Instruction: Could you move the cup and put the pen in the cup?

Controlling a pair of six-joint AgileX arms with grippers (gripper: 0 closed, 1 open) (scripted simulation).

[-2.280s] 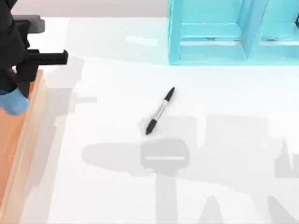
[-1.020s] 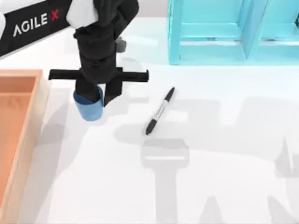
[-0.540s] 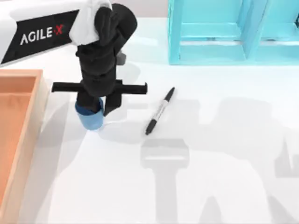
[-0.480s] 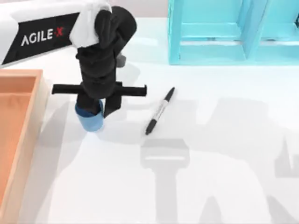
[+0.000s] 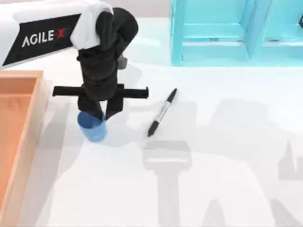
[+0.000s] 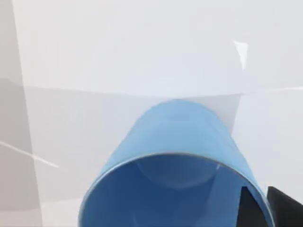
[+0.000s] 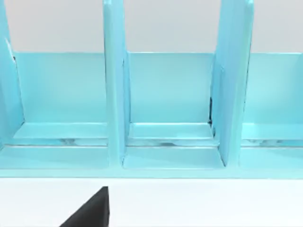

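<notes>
The small blue cup [image 5: 93,130] stands or hangs just off the white table at the left of centre, its mouth up. My left gripper [image 5: 103,113] comes down on it from above, shut on the cup's wall. In the left wrist view the cup [image 6: 175,142] is close below the camera, with a black fingertip [image 6: 284,210] at its rim. The pen [image 5: 162,112], black at both ends with a pale barrel, lies slanted on the table to the cup's right, apart from it. A black part of my right gripper [image 7: 90,210] faces the shelf.
A wooden tray [image 5: 40,94] lies along the table's left side, close to the cup. A teal shelf unit [image 5: 213,47] with upright dividers stands at the back right, also in the right wrist view [image 7: 165,94]. White table stretches in front of the pen.
My left arm carried the cup from over the wooden tray to the right, to a spot left of the pen. In the last half second the cup sank a little. The pen has not moved.
</notes>
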